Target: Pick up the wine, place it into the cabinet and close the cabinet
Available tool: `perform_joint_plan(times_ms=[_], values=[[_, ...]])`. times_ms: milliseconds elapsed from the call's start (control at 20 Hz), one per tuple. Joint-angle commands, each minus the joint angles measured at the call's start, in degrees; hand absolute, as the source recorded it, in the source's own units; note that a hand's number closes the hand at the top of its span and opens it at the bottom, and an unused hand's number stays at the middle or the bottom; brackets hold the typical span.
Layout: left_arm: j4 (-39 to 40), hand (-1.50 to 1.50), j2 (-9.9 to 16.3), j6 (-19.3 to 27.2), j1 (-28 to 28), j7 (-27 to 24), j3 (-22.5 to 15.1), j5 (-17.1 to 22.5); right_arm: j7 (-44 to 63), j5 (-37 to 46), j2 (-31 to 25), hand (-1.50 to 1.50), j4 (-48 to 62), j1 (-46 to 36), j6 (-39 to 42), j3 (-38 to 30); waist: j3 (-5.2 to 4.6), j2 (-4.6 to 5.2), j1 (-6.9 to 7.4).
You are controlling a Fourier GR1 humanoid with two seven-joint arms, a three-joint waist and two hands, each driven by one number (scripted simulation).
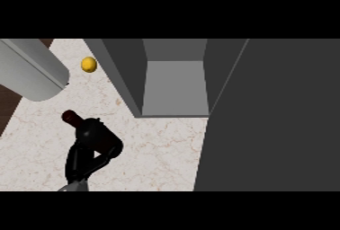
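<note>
A wine bottle (72,117) is seen held tilted over the pale marbled worktop (159,152), with one robot hand (93,146) curled round its body so that only the dark neck and top show above the fingers. Which arm this is cannot be told with certainty; no other hand is seen. The bottle is judged to be glass: stiff, smooth, fairly heavy, top-tall and breakable, so it is best held round the body, low, and kept upright. Ahead and to the right of the hand, well apart, a grey cabinet (174,87) stands open, its door (279,117) swung out. A yellow lemon-like fruit (89,64) lies ahead, beside a large grey cylinder (30,69).
</note>
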Motion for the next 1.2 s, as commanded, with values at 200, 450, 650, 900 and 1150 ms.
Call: perform_joint_plan(times_ms=[200, 450, 650, 900, 1150], values=[[1.8, 1.50, 3.2, -1.4, -4.7, -2.6, -2.4, -3.9, 4.9, -4.0, 0.3, -1.50, -6.5, 1.6, -1.0, -0.5, 0.02, -0.11, -0.18], [2.7, 1.50, 1.0, 5.4, -2.8, -12.4, -5.6, -10.8, 3.6, -2.3, 0.4, -1.50, -5.8, 3.4, -0.5, 1.0, 0.01, -0.07, 0.09], [5.2, 1.50, -1.5, 5.8, -6.5, -13.3, -6.9, -11.7, -0.6, -4.9, 0.8, -1.50, -3.4, 5.8, 1.4, -0.8, 0.04, 0.10, 0.11], [-6.2, 1.50, -1.5, 5.9, -4.9, -6.5, -9.2, -11.4, 2.3, -3.7, 0.1, -1.50, -6.3, 4.7, 0.1, -0.5, 0.07, -0.12, 0.38], [-13.8, 1.50, -0.9, 5.5, -1.4, -9.3, -11.9, -12.5, 2.3, -6.6, -0.6, -1.50, -5.7, 5.6, 1.1, -3.4, 0.09, -0.18, 0.50]])
